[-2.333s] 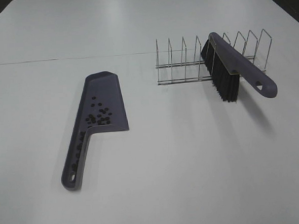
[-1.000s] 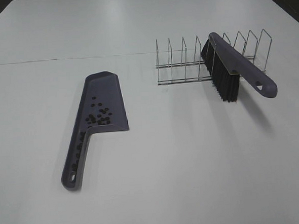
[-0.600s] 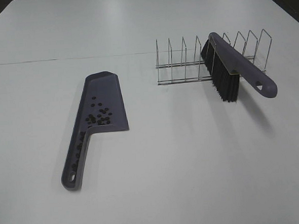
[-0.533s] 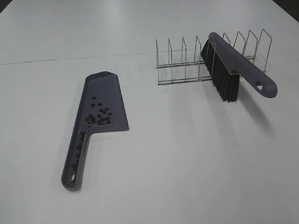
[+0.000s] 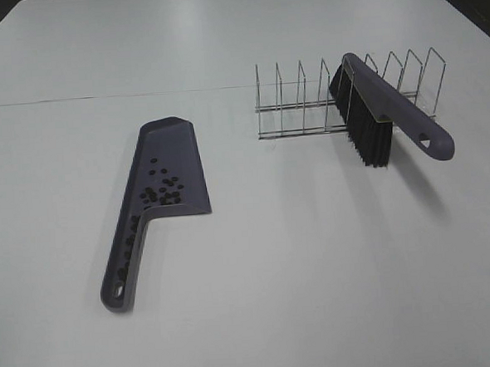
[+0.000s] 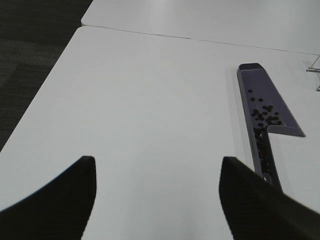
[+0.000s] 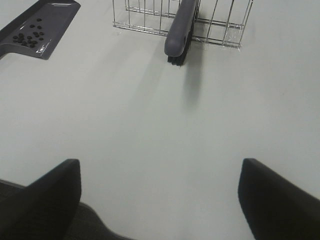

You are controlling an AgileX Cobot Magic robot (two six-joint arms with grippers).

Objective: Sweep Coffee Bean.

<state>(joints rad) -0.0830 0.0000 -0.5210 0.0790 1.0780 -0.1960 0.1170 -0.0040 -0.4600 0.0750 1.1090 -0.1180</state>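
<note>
One purple dustpan (image 5: 168, 170) is lying flat on the white tabletop (image 5: 300, 263), left of center in the high view, its long handle pointing toward the lower left of the frame. The coffee beans (image 5: 162, 190) are sitting inside it, a few dozen small dark ovals too tightly clustered to count exactly; most are gathering on the pan's floor near the handle end, and some are trailing down the handle channel (image 6: 262, 147).

One wire rack (image 5: 307, 105) is standing in the upper right of the high view, with nine upright loops showing. One purple brush (image 5: 386, 108) with black bristles (image 5: 367, 136) is leaning across the rack, its handle end hanging out past the rack toward the right.

Neither arm is appearing in the high view. In the left wrist view the left gripper (image 6: 157, 192) is hovering above bare tabletop with its jaws standing well apart, holding nothing and touching nothing. In the right wrist view the right gripper (image 7: 160, 197) is hanging with its jaws spread wide, also empty and clear of the surface.
</note>
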